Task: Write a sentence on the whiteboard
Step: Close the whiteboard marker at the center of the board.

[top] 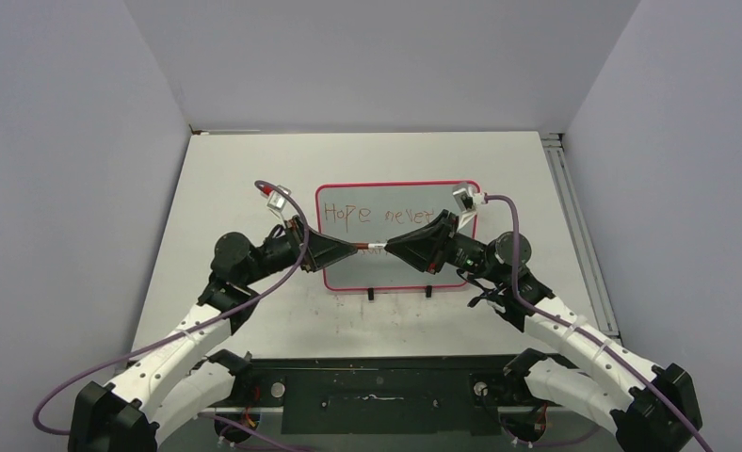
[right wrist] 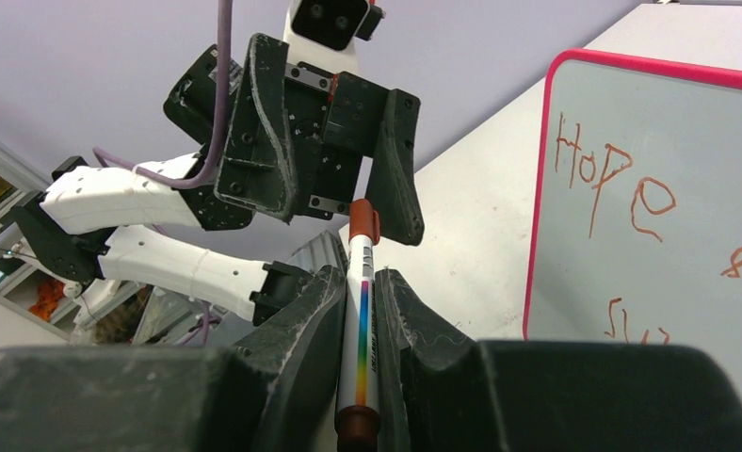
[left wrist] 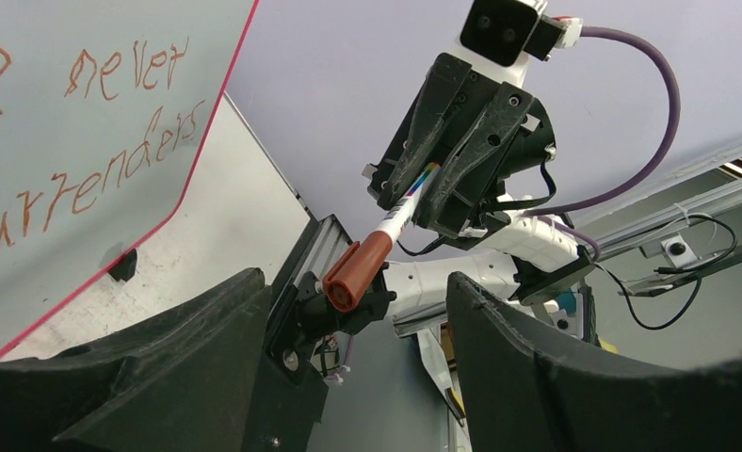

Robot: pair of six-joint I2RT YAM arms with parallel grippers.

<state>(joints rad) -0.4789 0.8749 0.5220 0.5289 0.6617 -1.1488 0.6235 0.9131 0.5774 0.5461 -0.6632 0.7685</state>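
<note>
Your right fingers point(right wrist: 301, 325) are clenched on the marker point(right wrist: 359, 330), gripping its white barrel. In the top view its long axis runs level across the middle of the frame, from the right arm toward the left. The reddish-brown cap point(left wrist: 356, 273) is on and points at your left fingers point(left wrist: 207, 330). These stand released, one on either side of the cap. The left wrist view shows a gap on both sides, so nothing is grasped there.

The two arms meet nose to nose in front of the whiteboard point(top: 344, 271), which sits at the centre of the surface point(top: 254, 169). The sentence point(top: 377, 215) reads "Hope never" with "surrenders" beneath, so the writing looks finished. If you mean to take the marker across, close the left fingers squarely on the cap, along that same axis.
</note>
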